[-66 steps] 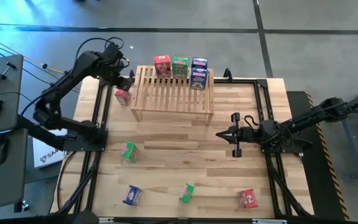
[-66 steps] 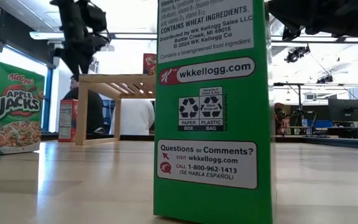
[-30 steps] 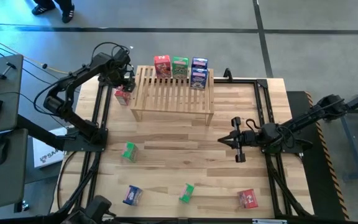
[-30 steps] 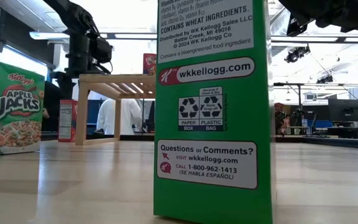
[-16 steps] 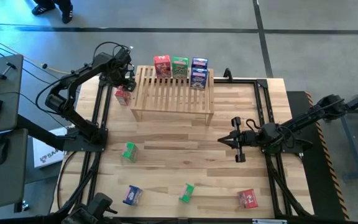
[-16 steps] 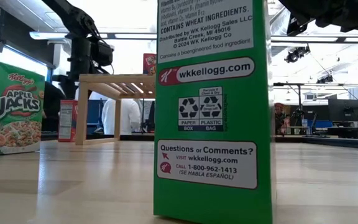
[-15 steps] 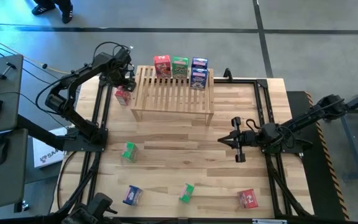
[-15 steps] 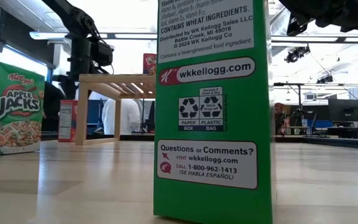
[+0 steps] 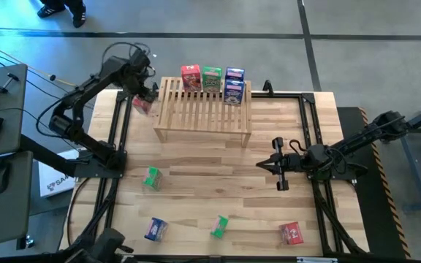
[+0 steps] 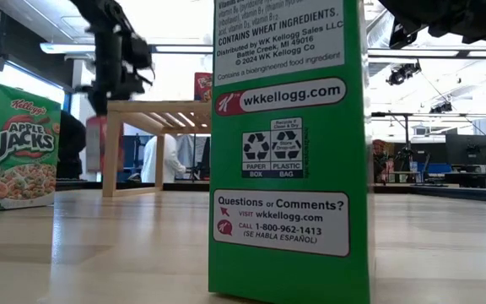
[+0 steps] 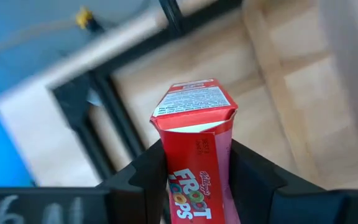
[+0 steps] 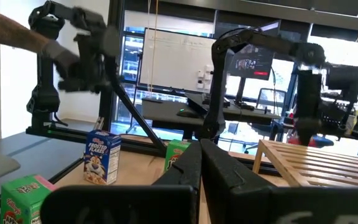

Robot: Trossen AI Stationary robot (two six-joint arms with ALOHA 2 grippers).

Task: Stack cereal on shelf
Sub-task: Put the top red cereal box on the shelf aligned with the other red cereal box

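The left gripper [image 11: 194, 180] is clamped on a red cereal box [image 11: 194, 140] poking out past its fingertips, just off the shelf [image 9: 203, 109] end, and that thin card looks light and crushable, so I'd squeeze the broad faces gently.

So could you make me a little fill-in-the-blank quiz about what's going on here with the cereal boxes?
1. The left gripper is shut on a ____ cereal box.
2. The number of boxes already on the shelf is ____.
3. The boxes on the tabletop nearest the camera side number ____.
4. The right gripper, holding nothing, waits over the ____.

Missing words: red; four; four; tabletop
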